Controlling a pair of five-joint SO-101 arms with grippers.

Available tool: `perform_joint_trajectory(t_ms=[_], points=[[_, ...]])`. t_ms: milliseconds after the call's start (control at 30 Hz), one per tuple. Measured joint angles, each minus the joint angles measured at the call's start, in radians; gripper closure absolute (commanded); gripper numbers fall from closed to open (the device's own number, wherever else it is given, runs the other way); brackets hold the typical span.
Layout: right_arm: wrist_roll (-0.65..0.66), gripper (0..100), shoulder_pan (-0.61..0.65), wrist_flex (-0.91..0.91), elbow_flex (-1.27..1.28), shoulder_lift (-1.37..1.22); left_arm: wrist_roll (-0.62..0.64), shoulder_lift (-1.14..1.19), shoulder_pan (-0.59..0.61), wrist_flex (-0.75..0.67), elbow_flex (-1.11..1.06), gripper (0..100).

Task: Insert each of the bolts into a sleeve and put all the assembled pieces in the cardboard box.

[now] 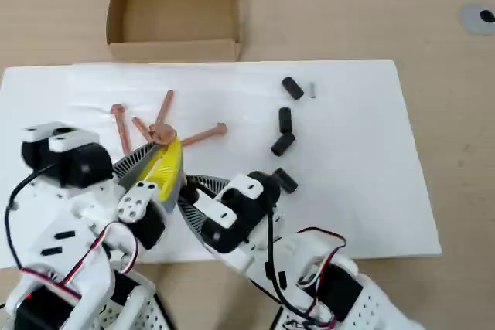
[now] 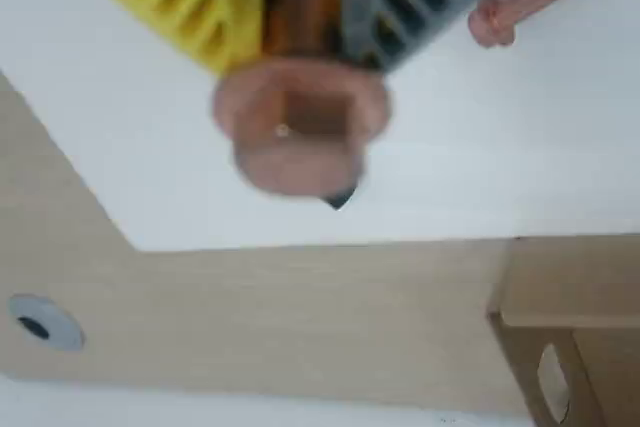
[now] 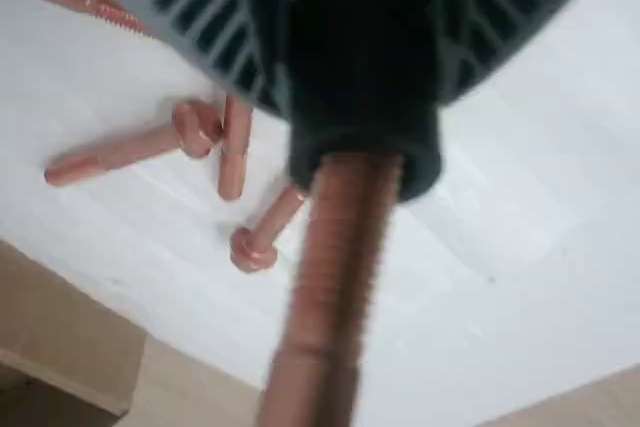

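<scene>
Wooden table (image 1: 456, 113) carries a white sheet (image 1: 356, 191). The box (image 1: 172, 50) stands open at the far edge, just off the sheet.

Left gripper (image 2: 300, 37) is clamped on a bolt (image 2: 300, 132) just behind its head. Right gripper (image 3: 360, 67) is clamped on a sleeve (image 3: 365, 137). The bolt's thread meets the sleeve bore; how far in it sits cannot be told.

Step in hand, as judged: insertion.
- Keep bolt and sleeve on one axis.
- Feed along that axis only; tilt is likely to jam the thread at the bore mouth.
- Hold both grips firm until the head seats.

Four loose bolts (image 1: 204, 135) lie fanned just beyond the left gripper, between it and the box; carry the assembled piece above them. Four loose sleeves (image 1: 285, 120) lie on the right arm's side, the nearest beside that arm
</scene>
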State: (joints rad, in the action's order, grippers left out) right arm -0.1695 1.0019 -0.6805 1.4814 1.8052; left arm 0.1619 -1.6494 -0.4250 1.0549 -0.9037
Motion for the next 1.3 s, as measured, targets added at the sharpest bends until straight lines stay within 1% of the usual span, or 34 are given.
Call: perform_joint_trajectory(t_ms=[233,367,467,533,600,733,800,867,967,1100,1200,1300], points=[[0.000,98.9,0.000,0.000,0.000,0.000,0.002,-0.005,0.006,0.000,0.000,99],[0.003,98.9,0.003,0.000,0.000,0.000,0.005,-0.005,0.006,0.028,0.009,99],[0.003,98.9,0.003,0.000,0.000,0.000,0.005,-0.005,-0.006,0.069,0.037,99],[0.002,98.9,0.002,0.000,0.000,0.000,-0.003,-0.005,-0.021,0.103,0.054,95],[0.000,98.9,0.000,0.000,0.000,0.000,-0.003,-0.005,-0.043,0.149,0.071,93],[0.003,98.9,0.002,0.000,0.000,0.000,0.008,-0.005,-0.092,0.233,0.109,92],[0.000,98.9,0.000,0.000,0.000,0.000,0.011,-0.005,-0.117,0.264,0.137,91],[0.002,98.9,0.002,0.000,0.000,0.000,0.012,-0.005,-0.150,0.292,0.153,89],[0.003,98.9,0.002,-0.002,-0.005,0.000,0.014,0.026,-0.170,0.330,0.181,87],[0.003,98.9,0.002,0.000,-0.017,0.002,0.014,0.115,-0.173,0.399,0.281,87],[0.003,98.9,0.000,0.000,-0.038,0.002,0.014,0.192,-0.173,0.446,0.399,87],[0.003,98.9,-0.044,0.000,-0.086,0.000,0.014,0.275,-0.173,0.496,0.548,87]])
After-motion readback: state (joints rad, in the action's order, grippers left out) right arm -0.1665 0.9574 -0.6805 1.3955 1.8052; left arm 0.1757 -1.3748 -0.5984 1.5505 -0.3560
